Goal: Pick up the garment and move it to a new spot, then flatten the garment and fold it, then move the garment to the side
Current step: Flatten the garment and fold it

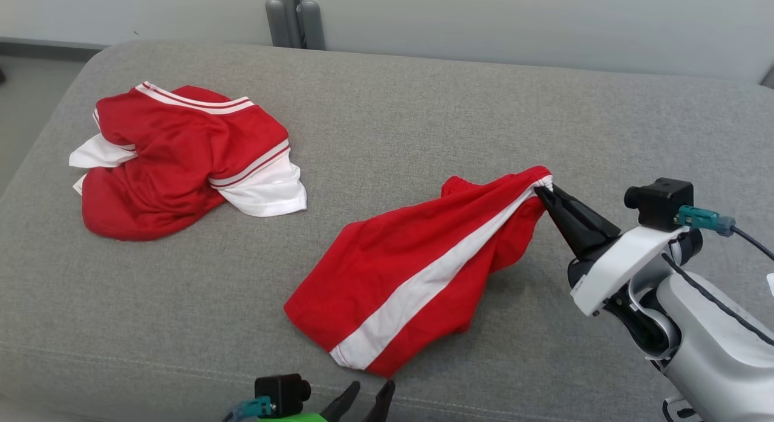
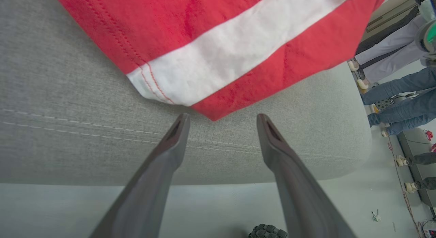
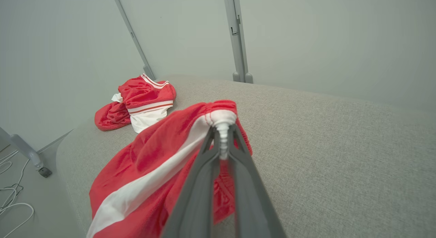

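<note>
The garment (image 1: 417,271) is a pair of red shorts with a white side stripe, lying stretched across the grey cushion (image 1: 423,107). My right gripper (image 1: 542,193) is shut on the waistband end at the stripe, lifting that corner slightly; the right wrist view shows the garment (image 3: 160,169) with its bunched white fabric pinched by the right gripper (image 3: 223,130). My left gripper (image 1: 369,390) stands open at the cushion's front edge, just short of the hem corner. In the left wrist view the garment (image 2: 218,43) lies beyond the open left gripper (image 2: 220,119), nothing between the fingers.
A second red and white garment (image 1: 181,159) lies crumpled at the cushion's far left. The cushion's front edge (image 2: 204,176) drops to a pale floor. People's legs (image 2: 398,91) stand off to the side. A grey post (image 1: 295,17) rises behind the cushion.
</note>
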{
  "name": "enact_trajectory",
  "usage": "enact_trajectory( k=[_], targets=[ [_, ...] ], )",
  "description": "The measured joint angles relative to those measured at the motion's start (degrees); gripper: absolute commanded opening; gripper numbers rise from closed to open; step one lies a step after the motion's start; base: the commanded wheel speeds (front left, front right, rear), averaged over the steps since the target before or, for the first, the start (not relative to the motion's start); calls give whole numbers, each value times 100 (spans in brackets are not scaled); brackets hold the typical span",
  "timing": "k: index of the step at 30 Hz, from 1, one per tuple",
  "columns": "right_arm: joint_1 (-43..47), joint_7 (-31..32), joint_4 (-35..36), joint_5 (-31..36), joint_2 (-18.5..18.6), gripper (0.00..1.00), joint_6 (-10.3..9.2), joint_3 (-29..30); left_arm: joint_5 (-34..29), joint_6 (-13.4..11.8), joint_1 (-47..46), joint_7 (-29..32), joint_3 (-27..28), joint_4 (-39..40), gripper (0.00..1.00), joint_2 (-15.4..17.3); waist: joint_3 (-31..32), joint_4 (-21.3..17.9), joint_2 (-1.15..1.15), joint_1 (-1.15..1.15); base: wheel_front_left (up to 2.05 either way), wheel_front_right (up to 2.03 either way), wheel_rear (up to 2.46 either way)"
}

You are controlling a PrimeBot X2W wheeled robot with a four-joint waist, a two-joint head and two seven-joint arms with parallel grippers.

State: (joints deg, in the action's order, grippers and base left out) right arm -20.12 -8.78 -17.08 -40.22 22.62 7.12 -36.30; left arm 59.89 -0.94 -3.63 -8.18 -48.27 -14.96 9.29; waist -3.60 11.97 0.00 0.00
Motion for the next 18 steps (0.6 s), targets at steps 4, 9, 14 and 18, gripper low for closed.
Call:
enact_trajectory(
  k=[4, 9, 14, 18],
  targets=[
    [-75, 138, 104, -182, 103, 0, 0, -104, 53, 44, -90, 65, -5, -349, 100, -137, -41, 44, 0, 0, 0, 0, 0],
    [-86, 244, 210, -293, 154, 0, 0, -265, 412, 93, -229, -58, 426, -698, 100, -291, -158, 47, 0, 0, 0, 0, 0],
    [-184, 312, 291, -413, 286, 0, 0, -338, 615, 197, -265, -85, 549, -1060, 100, -339, -289, 18, 0, 0, 0, 0, 0],
    [-274, 330, 341, -475, 369, 0, 1, -364, 630, 256, -331, -38, 547, -1321, 100, -336, -366, -29, 0, 0, 0, 0, 0]
  ],
)
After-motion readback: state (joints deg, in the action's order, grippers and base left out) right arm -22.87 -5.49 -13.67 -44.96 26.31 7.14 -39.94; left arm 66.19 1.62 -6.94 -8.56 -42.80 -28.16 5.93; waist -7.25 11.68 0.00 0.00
